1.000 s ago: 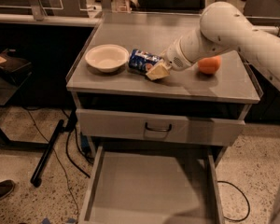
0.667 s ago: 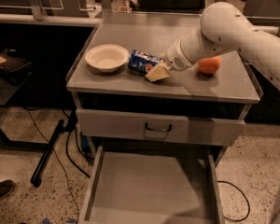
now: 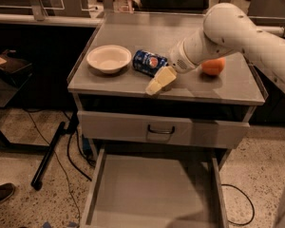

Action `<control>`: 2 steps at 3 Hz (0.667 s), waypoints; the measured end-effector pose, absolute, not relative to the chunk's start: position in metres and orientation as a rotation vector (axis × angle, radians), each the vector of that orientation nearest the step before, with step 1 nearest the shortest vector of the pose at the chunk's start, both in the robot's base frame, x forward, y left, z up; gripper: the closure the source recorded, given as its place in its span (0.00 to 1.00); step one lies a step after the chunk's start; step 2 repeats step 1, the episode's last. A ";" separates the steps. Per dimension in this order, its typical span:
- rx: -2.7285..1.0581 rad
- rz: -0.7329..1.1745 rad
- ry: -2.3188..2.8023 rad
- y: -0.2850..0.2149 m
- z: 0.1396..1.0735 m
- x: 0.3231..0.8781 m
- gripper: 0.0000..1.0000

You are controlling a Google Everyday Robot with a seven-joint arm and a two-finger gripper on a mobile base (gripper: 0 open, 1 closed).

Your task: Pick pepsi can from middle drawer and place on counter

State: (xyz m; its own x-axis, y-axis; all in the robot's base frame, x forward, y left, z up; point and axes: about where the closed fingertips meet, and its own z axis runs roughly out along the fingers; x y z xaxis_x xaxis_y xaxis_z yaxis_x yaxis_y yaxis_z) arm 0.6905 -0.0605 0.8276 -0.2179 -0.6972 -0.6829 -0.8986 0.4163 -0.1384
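The pepsi can (image 3: 148,62) lies on its side on the counter (image 3: 147,32), right of a white bowl. My gripper (image 3: 154,75) reaches in from the right and straddles the can. Its near cream finger (image 3: 160,80) stands a little in front of the can, apart from it. The far finger is hidden behind the can. The jaws look open. The middle drawer (image 3: 152,189) is pulled out below, and its flat grey floor is bare.
A white bowl (image 3: 109,57) sits at the counter's left. An orange (image 3: 213,66) sits at the right, partly behind my arm (image 3: 228,30). A closed drawer face with a dark handle (image 3: 160,129) is under the counter. Cables and a stand leg lie on the floor at left.
The near finger has shifted toward the counter's front edge, away from the can. The can has shifted slightly; the bowl and the orange have not moved.
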 end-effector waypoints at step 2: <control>-1.350 0.377 1.989 -0.060 0.828 0.690 0.00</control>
